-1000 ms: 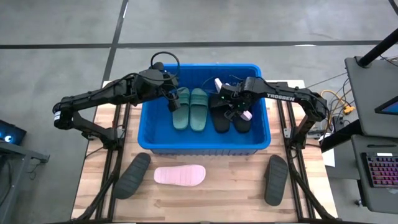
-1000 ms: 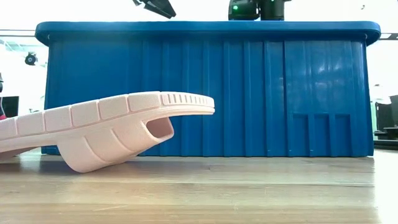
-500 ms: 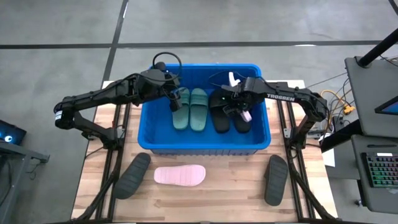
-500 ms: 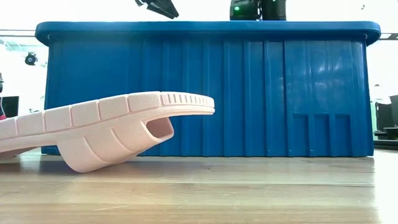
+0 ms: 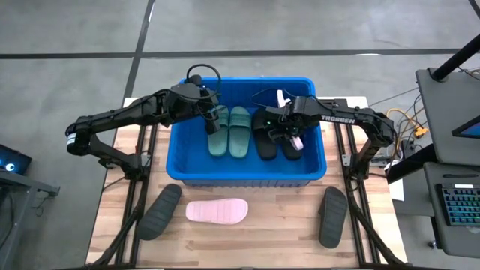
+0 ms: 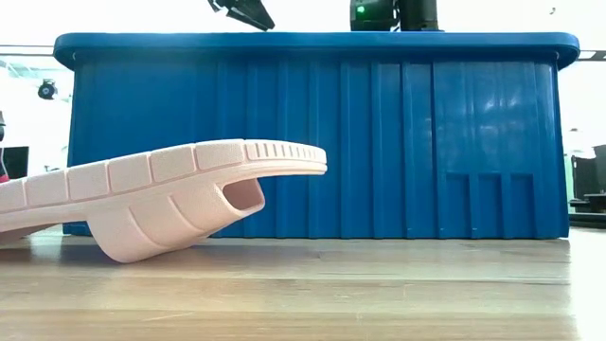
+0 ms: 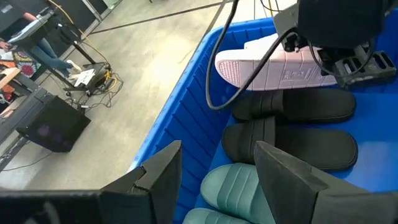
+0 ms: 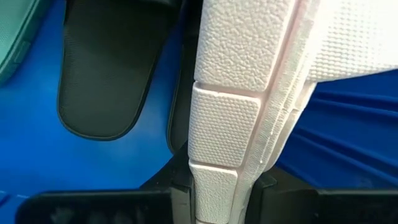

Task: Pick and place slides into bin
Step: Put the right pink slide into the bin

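Note:
The blue bin (image 5: 247, 174) stands mid-table. On its floor lie two dark green slides (image 5: 229, 131) and two black slides (image 5: 264, 141), side by side. My right gripper (image 5: 289, 126) hangs over the black pair, shut on a pale pink slide (image 7: 280, 65). Over the bin's far left corner, my left gripper (image 7: 217, 180) is open and holds nothing. A second pink slide (image 5: 217, 211) and two charcoal slides (image 5: 159, 211) (image 5: 334, 217) lie on the table in front of the bin. My right gripper pinches the pink slide's sole (image 8: 214, 186) between its two fingers, which lie across the sole near its middle and point down from above. The slide is turned on its side edge, the strap (image 8: 348, 37) to one side. It hangs over the black slides (image 8: 102, 74).
The bin's tall ribbed front wall (image 6: 312, 142) fills the low view, with the table's pink slide (image 6: 161, 194) lying before it. Bare wooden table (image 5: 277, 232) lies between the pink slide and the right charcoal slide. Cables and a desk stand to the right.
My right gripper has rolled about its own downward axis while staying over the black slides. The pink slide has turned with it, its far end swinging toward the table's right edge.

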`<state>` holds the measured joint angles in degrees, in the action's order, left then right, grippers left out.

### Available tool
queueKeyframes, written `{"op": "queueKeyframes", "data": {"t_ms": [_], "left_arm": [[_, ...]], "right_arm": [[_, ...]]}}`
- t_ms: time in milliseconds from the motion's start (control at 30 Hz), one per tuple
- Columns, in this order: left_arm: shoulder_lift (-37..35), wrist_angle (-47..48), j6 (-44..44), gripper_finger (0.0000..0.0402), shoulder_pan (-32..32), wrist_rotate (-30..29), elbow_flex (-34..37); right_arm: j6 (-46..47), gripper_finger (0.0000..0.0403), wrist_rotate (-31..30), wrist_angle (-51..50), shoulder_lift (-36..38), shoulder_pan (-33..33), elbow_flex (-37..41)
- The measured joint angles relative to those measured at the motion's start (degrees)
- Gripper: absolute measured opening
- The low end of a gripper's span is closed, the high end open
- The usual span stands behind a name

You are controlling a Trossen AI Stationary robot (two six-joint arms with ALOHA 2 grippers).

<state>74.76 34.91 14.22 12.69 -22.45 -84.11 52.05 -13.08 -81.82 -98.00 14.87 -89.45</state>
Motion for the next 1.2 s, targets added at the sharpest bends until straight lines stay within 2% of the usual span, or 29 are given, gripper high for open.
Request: {"op": "queueKeyframes", "data": {"t_ms": [633, 1200], "left_arm": [[0.0, 0.0, 0.0, 0.0185, 0.6, 0.9, 0.1], [0.0, 0.0, -0.3, 0.0185, 0.8, 0.9, 0.1]], "right_arm": [[3.5, 0.0053, -2.0, -0.2, 0.0, 0.4, 5.4], [4.6, 0.0053, -3.5, 0.9, -0.2, 1.9, 6.3]]}}
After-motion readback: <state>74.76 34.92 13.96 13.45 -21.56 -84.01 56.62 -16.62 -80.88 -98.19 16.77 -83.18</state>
